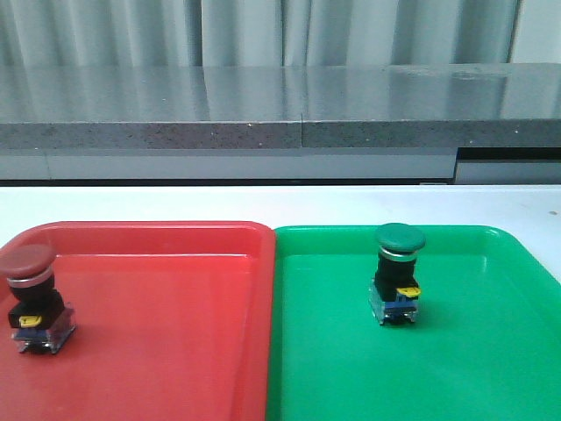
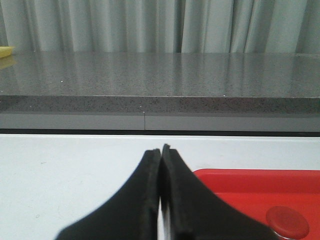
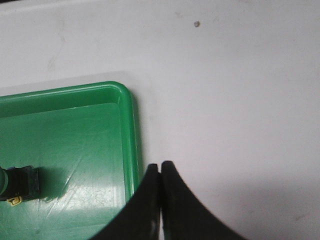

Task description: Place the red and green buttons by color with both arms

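Front camera low and close over the table (image 1: 175, 200), facing the far edge, left wrist camera low, looking level the same way, sharing the red tray (image 2: 280, 182), right wrist camera looking down, sharing the green tray (image 3: 129, 125)

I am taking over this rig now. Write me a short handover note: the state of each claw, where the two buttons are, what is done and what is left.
Left claw: shut, empty, over the white table beside the red tray.
Right claw: shut, empty, just outside a corner of the green tray.
Red button: upright in the red tray, near its left edge.
Green button: upright in the green tray.
Done: both buttons sit in the trays matching their colors.
Left: nothing to sort, it seems; only check that the arms are parked.
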`<state>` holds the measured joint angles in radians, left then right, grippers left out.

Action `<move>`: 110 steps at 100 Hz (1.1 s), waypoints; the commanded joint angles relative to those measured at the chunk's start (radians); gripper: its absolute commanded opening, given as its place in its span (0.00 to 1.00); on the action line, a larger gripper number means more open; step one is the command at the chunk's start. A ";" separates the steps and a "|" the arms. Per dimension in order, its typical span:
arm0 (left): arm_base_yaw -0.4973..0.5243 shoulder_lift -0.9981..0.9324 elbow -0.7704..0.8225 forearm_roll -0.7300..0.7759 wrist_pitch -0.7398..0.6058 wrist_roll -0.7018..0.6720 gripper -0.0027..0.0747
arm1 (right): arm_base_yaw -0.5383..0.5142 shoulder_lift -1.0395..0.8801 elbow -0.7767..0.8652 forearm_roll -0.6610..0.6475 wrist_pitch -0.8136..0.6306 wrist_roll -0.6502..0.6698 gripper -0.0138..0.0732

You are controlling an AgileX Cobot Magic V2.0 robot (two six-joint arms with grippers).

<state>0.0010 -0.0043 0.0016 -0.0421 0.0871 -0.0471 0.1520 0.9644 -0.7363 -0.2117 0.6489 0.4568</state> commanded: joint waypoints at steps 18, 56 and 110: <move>0.001 -0.032 0.011 -0.009 -0.087 -0.009 0.01 | -0.008 -0.263 0.131 -0.041 -0.202 0.002 0.09; 0.001 -0.032 0.011 -0.009 -0.087 -0.009 0.01 | -0.008 -0.552 0.300 -0.098 -0.306 0.002 0.08; 0.001 -0.032 0.011 -0.009 -0.087 -0.009 0.01 | -0.008 -0.828 0.437 -0.203 -0.358 0.002 0.08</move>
<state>0.0010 -0.0043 0.0016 -0.0421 0.0871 -0.0471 0.1496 0.1575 -0.3010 -0.3809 0.3702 0.4589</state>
